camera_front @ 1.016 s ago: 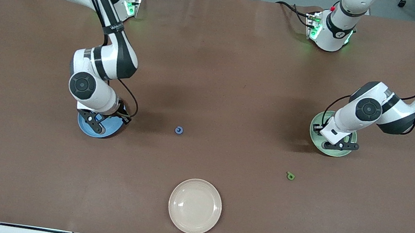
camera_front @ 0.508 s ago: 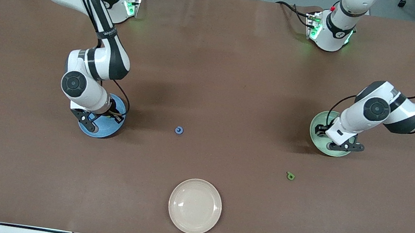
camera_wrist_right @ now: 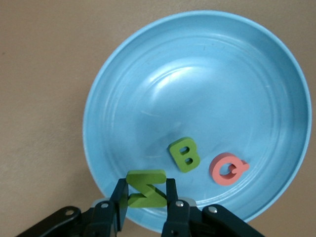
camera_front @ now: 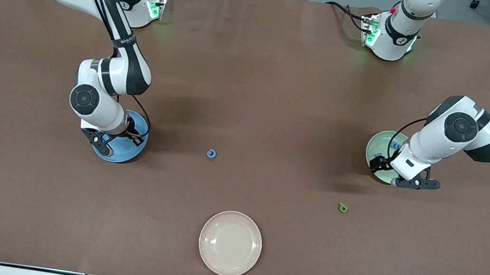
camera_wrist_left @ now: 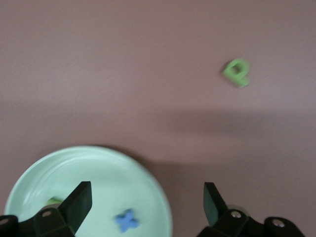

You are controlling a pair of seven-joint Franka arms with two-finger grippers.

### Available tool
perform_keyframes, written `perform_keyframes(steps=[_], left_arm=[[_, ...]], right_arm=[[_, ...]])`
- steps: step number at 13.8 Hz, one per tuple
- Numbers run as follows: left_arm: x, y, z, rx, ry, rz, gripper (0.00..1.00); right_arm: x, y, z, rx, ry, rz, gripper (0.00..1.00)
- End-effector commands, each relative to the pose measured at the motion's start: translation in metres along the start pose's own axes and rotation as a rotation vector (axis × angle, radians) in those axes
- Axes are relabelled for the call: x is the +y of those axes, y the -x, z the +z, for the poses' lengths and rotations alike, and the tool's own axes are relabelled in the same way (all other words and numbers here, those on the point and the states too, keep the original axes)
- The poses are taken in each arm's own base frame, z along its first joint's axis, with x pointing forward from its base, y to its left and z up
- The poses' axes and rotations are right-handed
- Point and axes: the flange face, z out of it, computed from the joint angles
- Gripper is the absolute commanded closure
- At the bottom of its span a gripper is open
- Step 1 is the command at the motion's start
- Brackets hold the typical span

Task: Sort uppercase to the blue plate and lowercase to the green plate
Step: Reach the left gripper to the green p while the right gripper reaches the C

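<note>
the green n [camera_wrist_right: 145, 188] is pinched between the fingers of the right gripper [camera_wrist_right: 144, 203], held up over the rim of the blue plate [camera_wrist_right: 148, 74]. in that plate lie the green b [camera_wrist_right: 184, 154] and the red q [camera_wrist_right: 226, 169], just beside each other and apart from the n. in the front view the blue plate [camera_front: 133, 150] sits toward the right arm's end of the table, with the right gripper [camera_front: 106, 138] over it.

the green plate [camera_wrist_left: 98, 170] lies toward the left arm's end of the table. in it lie a blue x [camera_wrist_left: 127, 220] and a bit of a green letter [camera_wrist_left: 53, 201], mostly hidden by a finger of the gripper. the left gripper [camera_wrist_left: 147, 207] has its fingers spread wide and holds nothing; it hangs over the plate's edge, one finger over the plate and the other over the bare table. in the front view the left gripper [camera_front: 405, 177] is over the near rim of the green plate [camera_front: 375, 146].

the green p [camera_front: 343, 208] lies on the table nearer to the front camera than the green plate, well apart from it. the blue c-like letter [camera_front: 211, 153] lies on the table between the two plates, nearer to the blue one. a cream plate [camera_front: 213, 229] sits at the table's near edge, closest to the front camera.
</note>
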Motion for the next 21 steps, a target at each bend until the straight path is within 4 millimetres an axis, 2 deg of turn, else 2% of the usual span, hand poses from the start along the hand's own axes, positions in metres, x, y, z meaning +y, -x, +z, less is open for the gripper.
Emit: perform_keyframes(steps=[1, 4, 5, 6, 7, 8, 10, 14, 16, 18, 19, 21], left_arm=[[0.039, -0.034, 0.001, 0.022, -0.003, -0.067, 0.01], [0.077, -0.053, 0.028, 0.022, -0.049, -0.152, 0.01], [0.081, -0.059, 0.036, 0.021, -0.059, -0.198, 0.01], [0.087, -0.064, 0.044, 0.017, -0.058, -0.243, 0.01], [0.091, -0.070, 0.054, 0.006, -0.050, -0.303, 0.01], [0.091, -0.077, 0.063, 0.000, -0.046, -0.361, 0.01], [0.094, -0.080, 0.076, -0.007, -0.054, -0.419, 0.01], [0.092, -0.086, 0.085, -0.049, -0.008, -0.567, 0.01], [0.093, -0.092, 0.094, -0.050, 0.019, -0.631, 0.01], [0.097, -0.094, 0.097, -0.045, 0.036, -0.649, 0.06], [0.097, -0.093, 0.097, -0.046, 0.037, -0.652, 0.13], [0.094, -0.093, 0.101, -0.047, 0.029, -0.653, 0.25]], right_arm=[[0.003, -0.001, 0.012, 0.005, -0.006, -0.009, 0.99], [0.003, -0.001, 0.018, 0.005, -0.004, -0.010, 0.98], [0.004, -0.002, 0.018, 0.003, -0.001, -0.009, 0.93], [0.004, -0.002, 0.018, -0.001, 0.003, -0.010, 0.72], [0.004, -0.001, 0.018, -0.004, 0.005, -0.019, 0.30], [0.004, -0.001, 0.018, -0.003, 0.005, -0.020, 0.00], [0.002, -0.001, 0.007, -0.018, 0.019, -0.018, 0.00], [-0.026, 0.004, -0.042, -0.067, 0.045, 0.019, 0.00], [-0.056, 0.033, -0.051, -0.044, 0.033, 0.045, 0.00], [-0.085, 0.057, -0.063, -0.020, 0.001, 0.071, 0.00], [-0.101, 0.070, -0.061, -0.017, -0.016, 0.074, 0.00], [-0.123, 0.093, -0.046, 0.004, -0.046, 0.012, 0.00]])
